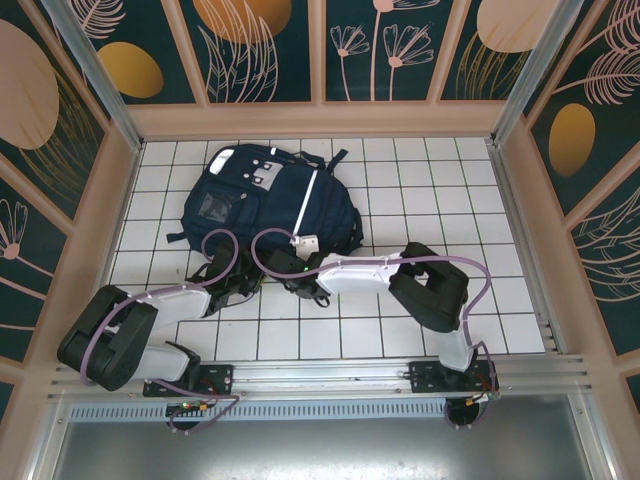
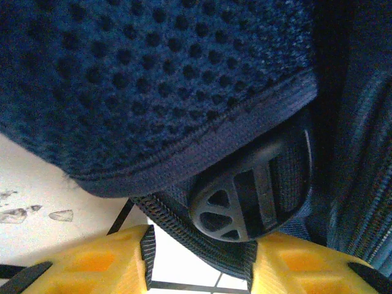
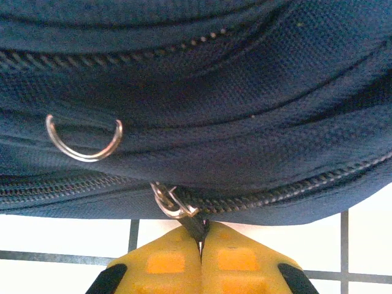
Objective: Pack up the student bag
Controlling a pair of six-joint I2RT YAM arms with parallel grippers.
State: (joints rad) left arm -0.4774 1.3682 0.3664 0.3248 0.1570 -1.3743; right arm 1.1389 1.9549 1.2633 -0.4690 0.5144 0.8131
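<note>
The student bag (image 1: 270,195) lies flat on the white tiled surface (image 1: 400,330), towards the far left of centre, with its near edge facing the two arms. Both arms reach in to that edge.

The right end effector (image 3: 201,240) is pinched fully together on the dark zipper pull (image 3: 195,227), just below its metal slider (image 3: 171,205). The zip runs along the bag's lower edge, right above the fingers. This grip makes sense as the start of opening a compartment, since nothing can go in until the zip is drawn.

The left end effector (image 2: 202,246) is at a middling width near a webbing strap (image 2: 177,214). The strap runs slantwise behind the parted yellow fingers, with white tile showing between them, so it isn't clearly held. A black plastic buckle (image 2: 251,196) sits just beyond the fingers, under the padded mesh shoulder strap (image 2: 153,92). This arm is most likely meant to anchor the bag (soft fabric would otherwise slide along with the zip) while the other arm pulls.

From above, the left end effector meets the bag at its near-left corner among the straps. The right one meets it further along the same near edge, and both are touching the bag.
</note>
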